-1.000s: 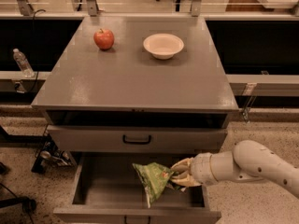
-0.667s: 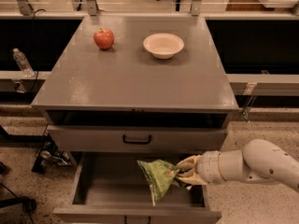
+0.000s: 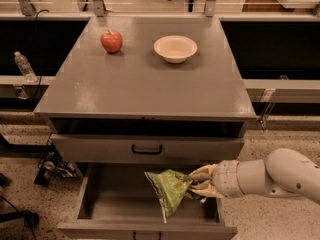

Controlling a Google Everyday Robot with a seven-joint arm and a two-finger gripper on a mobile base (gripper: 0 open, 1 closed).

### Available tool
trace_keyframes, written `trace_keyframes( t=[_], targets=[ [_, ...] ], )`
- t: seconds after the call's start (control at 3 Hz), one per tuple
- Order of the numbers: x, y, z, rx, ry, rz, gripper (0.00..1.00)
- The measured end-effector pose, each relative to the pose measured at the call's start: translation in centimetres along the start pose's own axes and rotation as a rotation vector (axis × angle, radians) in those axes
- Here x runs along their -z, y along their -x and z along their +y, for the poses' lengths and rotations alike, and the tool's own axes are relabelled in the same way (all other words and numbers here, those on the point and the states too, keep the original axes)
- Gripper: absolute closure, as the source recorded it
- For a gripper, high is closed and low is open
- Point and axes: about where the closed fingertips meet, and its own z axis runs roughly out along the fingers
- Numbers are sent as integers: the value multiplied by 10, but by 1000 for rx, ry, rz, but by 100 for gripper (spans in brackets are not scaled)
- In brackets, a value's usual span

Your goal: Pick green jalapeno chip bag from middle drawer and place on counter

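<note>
1. Although the counter [image 3: 145, 89] offered plenty of bare grey top, nothing green lay on it, so the placing was not yet done.
2. Below it, the middle drawer [image 3: 115, 194] stood pulled out, its floor bare to the left of the bag.
3. Above that opening, the drawer front [image 3: 100, 146] with the black handle overhung the way up. A bag raised straight up could have caught under it and been pulled from the grip.
4. From the right, the white arm [image 3: 280, 179] reached in low over the drawer's right wall.
5. Pinched by one edge, the green jalapeno chip bag [image 3: 169, 189] hung slantwise over the drawer, right of its middle (whether its lower tip touched the floor, I could not tell). Glossy foil held so thinly seemed likely to slip.
6. Toward the counter's far edge sat a white bowl [image 3: 175, 48] and an apple [image 3: 111, 40], apart from each other. A careless set-down near them might have knocked either.
7. At the arm's tip, the gripper [image 3: 196, 183] was clamped on the bag's right edge.
</note>
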Motion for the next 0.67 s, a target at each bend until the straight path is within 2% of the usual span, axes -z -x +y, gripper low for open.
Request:
trace_keyframes(
  t=[0.33,0.67],
  targets=[
    [36,36,-2,94,-65,2,100],
    [69,56,-10,147,-136,10,100]
  ],
)
